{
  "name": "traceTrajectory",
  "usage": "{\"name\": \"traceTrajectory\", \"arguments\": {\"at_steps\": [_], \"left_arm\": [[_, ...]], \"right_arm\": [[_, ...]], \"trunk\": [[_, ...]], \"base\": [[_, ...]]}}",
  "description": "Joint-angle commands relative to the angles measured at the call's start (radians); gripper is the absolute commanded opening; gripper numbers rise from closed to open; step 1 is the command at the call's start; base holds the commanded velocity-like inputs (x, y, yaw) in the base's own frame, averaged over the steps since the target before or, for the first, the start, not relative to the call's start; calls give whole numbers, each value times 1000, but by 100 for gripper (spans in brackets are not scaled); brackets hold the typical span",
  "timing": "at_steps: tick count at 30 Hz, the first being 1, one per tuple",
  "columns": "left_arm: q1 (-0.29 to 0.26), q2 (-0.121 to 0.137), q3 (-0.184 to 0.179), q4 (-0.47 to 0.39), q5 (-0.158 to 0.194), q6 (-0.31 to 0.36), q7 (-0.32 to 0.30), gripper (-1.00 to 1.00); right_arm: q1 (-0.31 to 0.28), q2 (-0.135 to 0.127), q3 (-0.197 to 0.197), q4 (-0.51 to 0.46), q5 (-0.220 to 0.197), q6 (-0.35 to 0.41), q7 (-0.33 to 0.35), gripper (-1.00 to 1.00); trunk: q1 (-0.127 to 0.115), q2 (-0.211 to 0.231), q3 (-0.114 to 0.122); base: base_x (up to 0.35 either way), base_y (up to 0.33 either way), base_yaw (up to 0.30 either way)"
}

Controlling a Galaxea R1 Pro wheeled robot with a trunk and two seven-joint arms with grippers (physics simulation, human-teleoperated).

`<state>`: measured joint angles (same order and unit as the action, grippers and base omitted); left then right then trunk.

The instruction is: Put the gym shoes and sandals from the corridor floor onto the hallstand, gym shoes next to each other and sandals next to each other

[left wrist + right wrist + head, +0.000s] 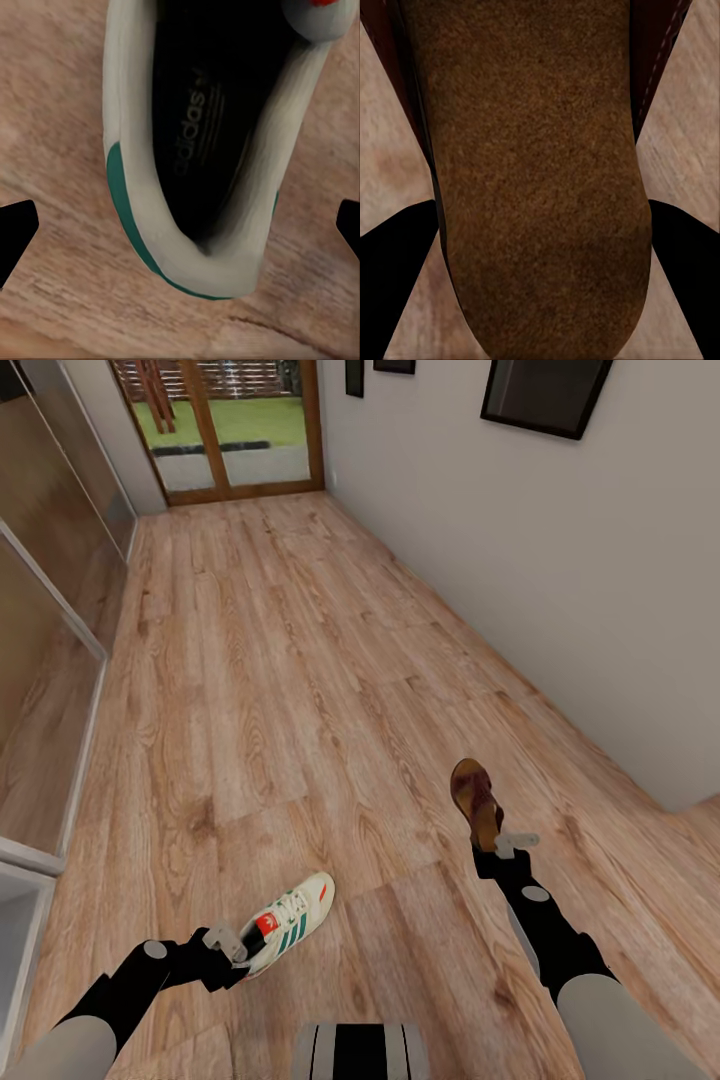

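We see the left gripper (232,945) at the heel of a white gym shoe (290,922), the jaws open on either side of the heel end, and the toe points away from them and out over the corridor floor (260,690). In the left wrist view the shoe's dark opening (206,120) sits between the jaws, with the two black fingertips (15,229) showing well out to either side of the heel rim; they do not touch the shoe, and in the head view the shoe rests on the planks.

The right gripper (503,847) has a dark brown sandal (477,800) between its jaws, which pinch the heel end; the sandal stands up beyond them, toe away from the wrist. In the right wrist view the tan footbed (536,172) lies right between the jaws, and the black fingertips (397,270) sit close against both sides of it.

Beyond both jaws the wood-grain floor runs to a glazed wooden door (225,425). Dark picture frames (545,395) hang on the wall on the right arm's side, and a mirrored panel (45,630) lines the left arm's side.
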<state>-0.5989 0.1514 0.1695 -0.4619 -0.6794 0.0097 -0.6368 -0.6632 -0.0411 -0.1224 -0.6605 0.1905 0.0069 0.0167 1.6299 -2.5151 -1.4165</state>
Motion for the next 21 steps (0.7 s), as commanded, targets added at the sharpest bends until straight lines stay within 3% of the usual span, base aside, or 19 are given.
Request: {"name": "traceTrajectory", "arguments": {"at_steps": [1, 7, 14, 21], "left_arm": [[0, -1, 8, -1, -7, 1, -7, 100], [1, -3, 8, -1, -8, 1, -7, 100], [1, -4, 7, -1, -8, 1, -7, 100], [1, -3, 7, -1, -8, 1, -7, 100]], "right_arm": [[0, 0, -3, -1, 10, 1, 2, -100], [0, 0, -3, -2, 10, 1, 2, -100], [0, 0, -3, -2, 10, 1, 2, -100], [0, 0, -3, -2, 10, 1, 2, -100]], "trunk": [[0, 0, -2], [0, 0, -8], [3, -2, -35], [3, -2, -39]], "base": [[0, 0, 0], [0, 0, 0], [0, 0, 0], [0, 0, 0]]}}
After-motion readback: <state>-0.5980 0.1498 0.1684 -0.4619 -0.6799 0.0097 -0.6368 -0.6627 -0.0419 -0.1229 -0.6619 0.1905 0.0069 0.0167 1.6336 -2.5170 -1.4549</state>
